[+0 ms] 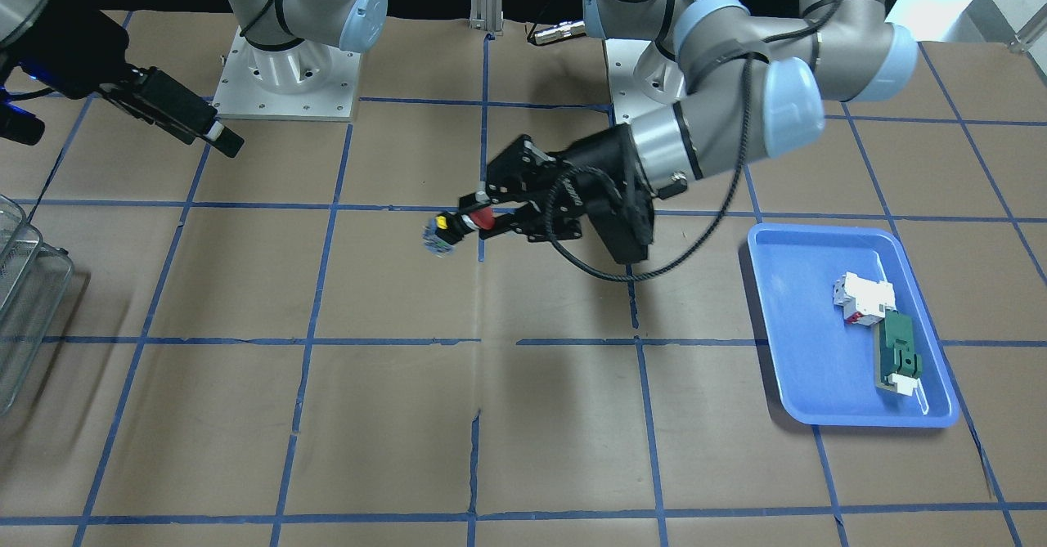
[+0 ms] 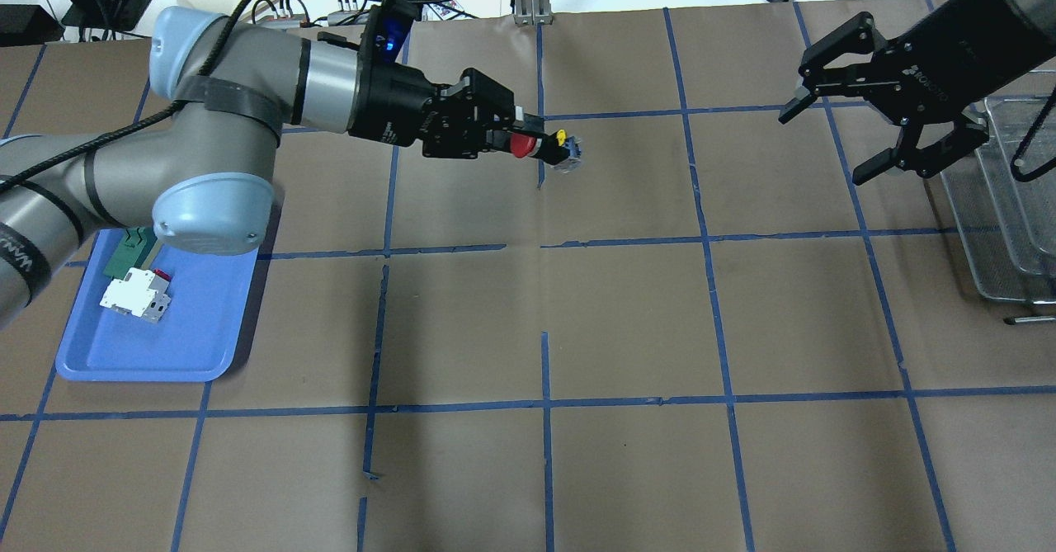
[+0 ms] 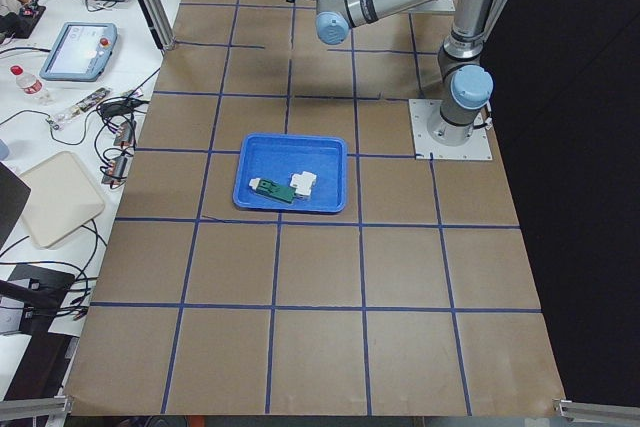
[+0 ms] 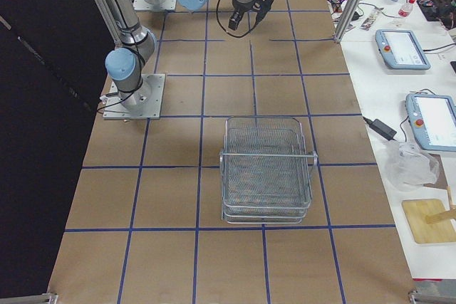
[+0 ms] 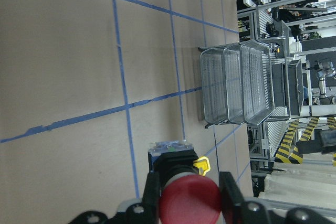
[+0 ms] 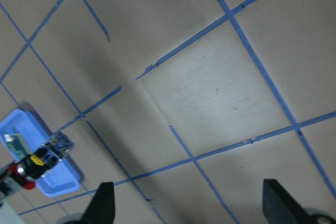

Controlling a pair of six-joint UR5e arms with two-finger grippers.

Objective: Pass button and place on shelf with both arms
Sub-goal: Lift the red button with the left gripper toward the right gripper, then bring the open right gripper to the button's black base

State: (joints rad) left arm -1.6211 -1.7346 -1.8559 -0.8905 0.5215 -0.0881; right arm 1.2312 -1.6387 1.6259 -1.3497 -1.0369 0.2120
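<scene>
My left gripper is shut on the red cap of the button and holds it above the table's middle, its bluish base pointing toward the right arm. The button also shows in the front view, in the left wrist view and, small, in the right wrist view. My right gripper is open and empty, well apart from the button, beside the shelf. The shelf, a grey wire rack, shows whole in the right side view.
A blue tray lies to the side of my left arm, holding a white block and a green flat part. Blue tape lines grid the brown table cover. Cables and devices lie beyond the far edge.
</scene>
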